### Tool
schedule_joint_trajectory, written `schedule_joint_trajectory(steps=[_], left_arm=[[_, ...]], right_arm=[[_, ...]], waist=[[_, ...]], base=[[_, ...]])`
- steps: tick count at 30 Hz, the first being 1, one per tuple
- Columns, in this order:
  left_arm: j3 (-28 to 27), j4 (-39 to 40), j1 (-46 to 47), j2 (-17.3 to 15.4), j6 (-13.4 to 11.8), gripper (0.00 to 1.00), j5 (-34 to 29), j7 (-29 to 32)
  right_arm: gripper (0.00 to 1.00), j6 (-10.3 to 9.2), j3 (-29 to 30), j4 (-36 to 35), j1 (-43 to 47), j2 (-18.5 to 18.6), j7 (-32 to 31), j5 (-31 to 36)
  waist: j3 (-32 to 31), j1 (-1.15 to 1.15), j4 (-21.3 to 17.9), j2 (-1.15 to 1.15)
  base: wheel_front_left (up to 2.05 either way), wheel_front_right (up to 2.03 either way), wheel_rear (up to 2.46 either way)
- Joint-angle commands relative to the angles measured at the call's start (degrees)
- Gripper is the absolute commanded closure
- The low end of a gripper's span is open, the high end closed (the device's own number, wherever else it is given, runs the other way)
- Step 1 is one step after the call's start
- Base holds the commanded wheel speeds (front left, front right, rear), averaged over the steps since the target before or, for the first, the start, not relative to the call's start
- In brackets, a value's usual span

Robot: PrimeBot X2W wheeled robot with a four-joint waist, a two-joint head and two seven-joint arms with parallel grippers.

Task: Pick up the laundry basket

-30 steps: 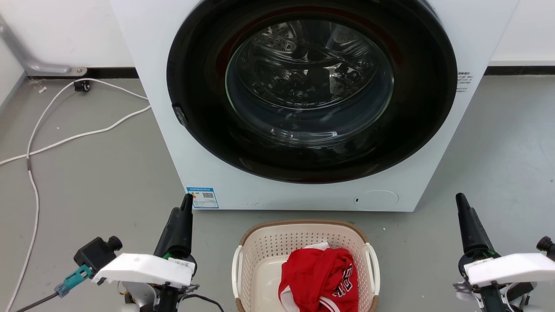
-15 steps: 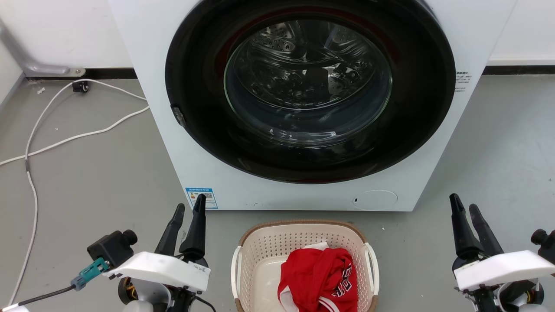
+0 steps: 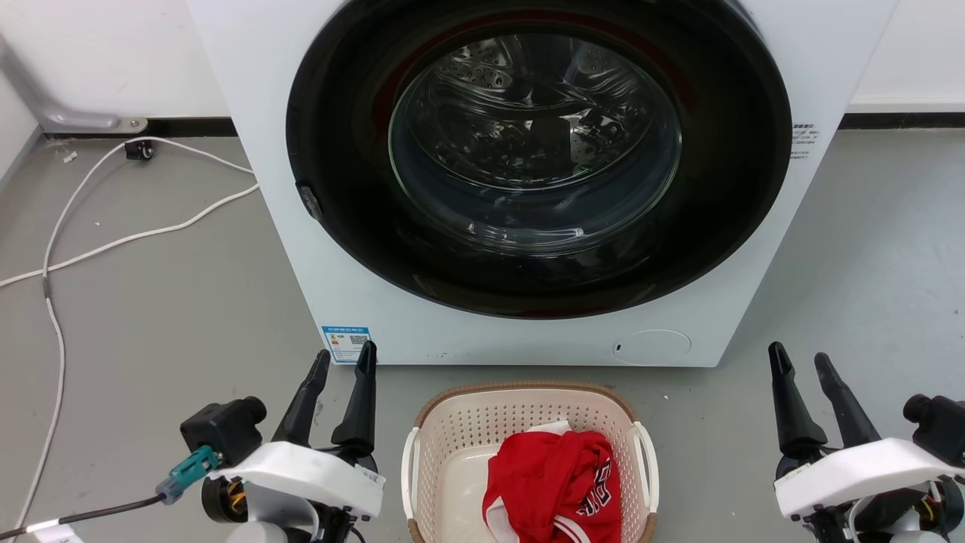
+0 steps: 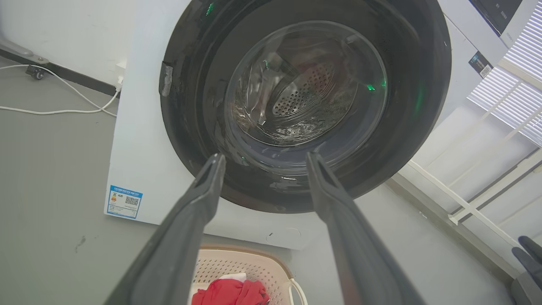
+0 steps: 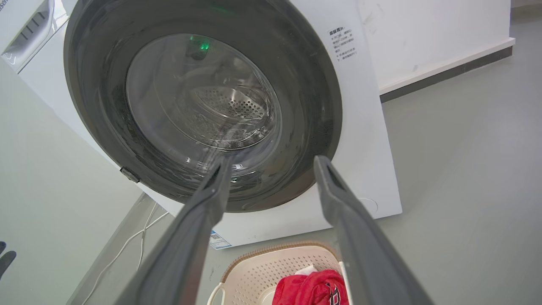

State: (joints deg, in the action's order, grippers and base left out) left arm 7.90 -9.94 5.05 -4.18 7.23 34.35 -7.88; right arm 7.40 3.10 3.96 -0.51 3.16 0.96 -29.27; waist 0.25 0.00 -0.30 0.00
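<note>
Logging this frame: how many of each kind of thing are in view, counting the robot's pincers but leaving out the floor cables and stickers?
Washing machine: 1
Laundry basket: 1
Red garment: 1
Pincers: 2, the left pincer and the right pincer
Total: 5
</note>
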Motion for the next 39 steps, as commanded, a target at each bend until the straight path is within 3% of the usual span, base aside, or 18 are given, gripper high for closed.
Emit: schedule_joint_trajectory(steps=[1,39], left_arm=[[0.2,0.4,1.3,-0.1,0.1,0.00,-1.5,-0.6],[2.1,-1.4,1.0,0.6,-0.7,0.00,-21.7,-5.5]], right_arm=[[0.00,0.08,-0.1,-1.0,0.2,-0.1,0.2,1.6],[0.00,0.12,-1.4,-2.7,2.3,-0.3,3.1,21.4]], waist=[[0.0,0.00,0.0,0.00],[-0.2,0.00,0.2,0.00]], base=[[0.00,0.00,0.00],[0.00,0.00,0.00]])
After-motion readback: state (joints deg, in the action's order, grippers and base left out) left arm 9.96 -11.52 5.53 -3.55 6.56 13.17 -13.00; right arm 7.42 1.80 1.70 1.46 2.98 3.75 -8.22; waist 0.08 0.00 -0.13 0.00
